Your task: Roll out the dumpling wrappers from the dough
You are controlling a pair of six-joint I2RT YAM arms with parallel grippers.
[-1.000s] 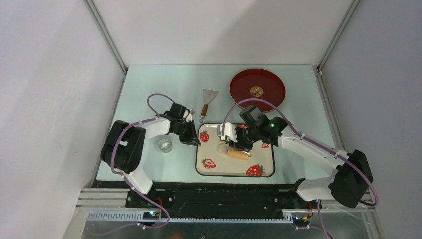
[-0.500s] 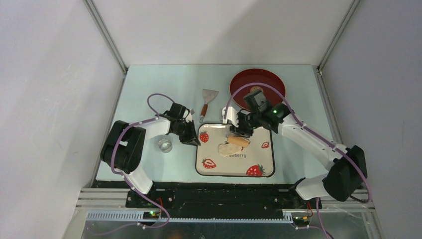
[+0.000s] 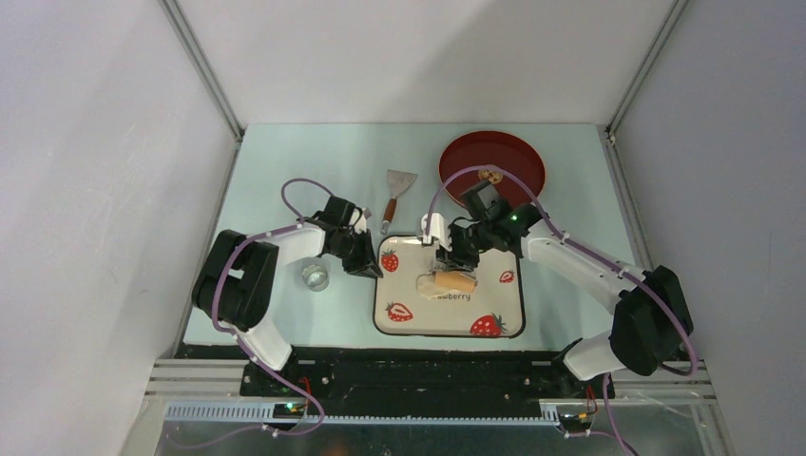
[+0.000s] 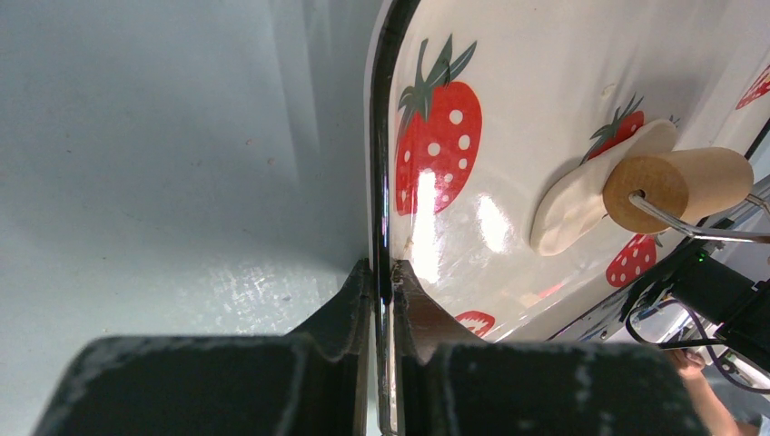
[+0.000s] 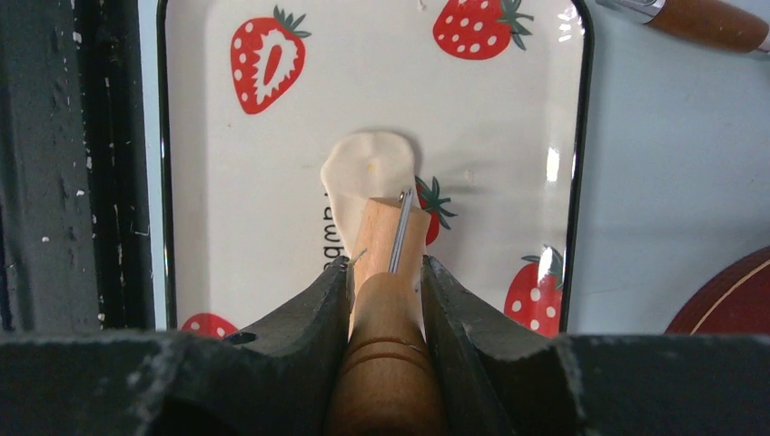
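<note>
Resting mid-frame in the top view on the glossy white tray (image 5: 508,136), the dough (image 5: 368,168) is a smooth, pale, flattened oval among printed red strawberries (image 4: 436,145). A wooden cylinder roller (image 4: 676,182) on a wire yoke lies across the dough's edge. The right gripper (image 5: 386,268) clamps the roller's turned wooden handle. The left gripper (image 4: 381,272) pinches the tray's thin black rim on its left side, jaws nearly together. A round red plate (image 3: 504,152) sits at upper right.
</note>
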